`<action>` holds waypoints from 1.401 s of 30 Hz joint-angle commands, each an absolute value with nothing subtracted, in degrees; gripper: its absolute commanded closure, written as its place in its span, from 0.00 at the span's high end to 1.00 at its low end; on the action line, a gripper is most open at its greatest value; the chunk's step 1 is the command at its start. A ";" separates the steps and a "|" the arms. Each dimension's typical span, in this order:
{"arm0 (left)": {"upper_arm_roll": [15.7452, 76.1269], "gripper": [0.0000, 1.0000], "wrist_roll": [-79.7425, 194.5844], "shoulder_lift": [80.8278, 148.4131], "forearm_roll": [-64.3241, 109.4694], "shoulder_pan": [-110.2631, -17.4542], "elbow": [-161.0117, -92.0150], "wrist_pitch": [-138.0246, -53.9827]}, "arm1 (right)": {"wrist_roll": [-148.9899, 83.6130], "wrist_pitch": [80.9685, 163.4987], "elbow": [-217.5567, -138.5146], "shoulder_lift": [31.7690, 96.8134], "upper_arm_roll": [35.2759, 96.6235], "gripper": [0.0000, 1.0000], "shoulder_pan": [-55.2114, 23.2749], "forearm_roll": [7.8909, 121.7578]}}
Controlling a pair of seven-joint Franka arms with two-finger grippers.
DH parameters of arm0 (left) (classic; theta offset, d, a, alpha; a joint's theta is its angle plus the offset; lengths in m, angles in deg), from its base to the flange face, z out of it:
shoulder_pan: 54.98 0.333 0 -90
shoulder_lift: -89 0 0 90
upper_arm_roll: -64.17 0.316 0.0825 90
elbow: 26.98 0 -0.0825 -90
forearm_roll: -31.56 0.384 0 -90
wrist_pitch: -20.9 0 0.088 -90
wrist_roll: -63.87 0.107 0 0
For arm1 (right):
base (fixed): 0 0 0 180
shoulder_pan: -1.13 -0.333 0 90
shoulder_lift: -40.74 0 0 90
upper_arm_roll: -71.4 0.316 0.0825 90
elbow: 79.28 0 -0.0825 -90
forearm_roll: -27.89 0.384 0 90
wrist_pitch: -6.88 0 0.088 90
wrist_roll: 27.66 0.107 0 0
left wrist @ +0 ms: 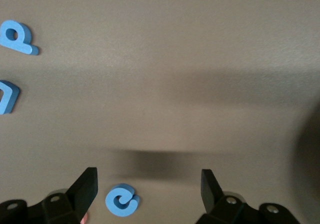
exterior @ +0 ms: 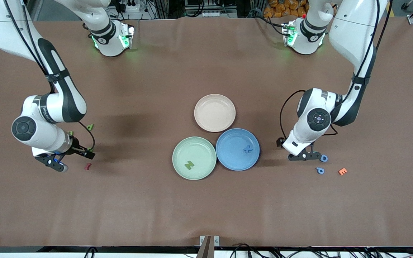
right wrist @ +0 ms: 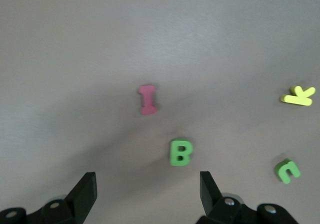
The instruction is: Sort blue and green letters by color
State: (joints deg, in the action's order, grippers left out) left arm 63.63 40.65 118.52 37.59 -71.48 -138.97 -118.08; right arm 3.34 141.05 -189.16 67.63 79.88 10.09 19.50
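Observation:
A green N (exterior: 189, 165) lies in the green plate (exterior: 181, 150). A blue X (exterior: 247, 149) lies in the blue plate (exterior: 229, 159). My left gripper (exterior: 305, 156) is open, low over the table beside a blue D (exterior: 323, 158) and a blue P (exterior: 320, 170). In the left wrist view a blue G (left wrist: 121, 200) lies between the open fingers of the left gripper (left wrist: 148, 184), with the P (left wrist: 17, 38) and D (left wrist: 7, 96) off to one side. My right gripper (exterior: 54, 162) is open and empty (right wrist: 147, 184), above a green B (right wrist: 180, 153) and a green u (right wrist: 287, 170).
An empty beige plate (exterior: 214, 98) sits farther from the front camera than the two coloured plates. An orange E (exterior: 342, 171) lies beside the blue P. A dark red I (exterior: 88, 166) and a green letter (exterior: 90, 126) lie near the right gripper. A yellow K (right wrist: 298, 96) shows in the right wrist view.

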 commanded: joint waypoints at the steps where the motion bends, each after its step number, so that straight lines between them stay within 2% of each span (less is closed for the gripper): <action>1: 63.12 0.90 41.20 115.11 39.21 -70.80 -143.78 -120.52 | 2.40 145.29 -194.94 63.77 80.45 0.87 12.11 17.61; 2: 63.03 0.83 41.20 114.15 39.21 -70.80 -145.26 -121.04 | 2.40 147.91 -196.16 63.77 80.36 0.83 12.64 17.61; 10: 62.94 0.71 41.20 113.70 39.21 -70.72 -146.68 -121.31 | 2.31 152.15 -198.45 64.12 79.57 0.78 12.82 17.52; 18: 63.03 0.73 41.20 113.17 39.21 -69.93 -148.53 -121.92 | 2.31 157.61 -201.27 64.82 78.61 0.78 12.91 15.85; 42: 62.94 0.73 41.81 113.08 39.21 -68.43 -151.96 -125.88 | 2.40 162.44 -200.30 70.62 78.52 0.68 12.64 15.67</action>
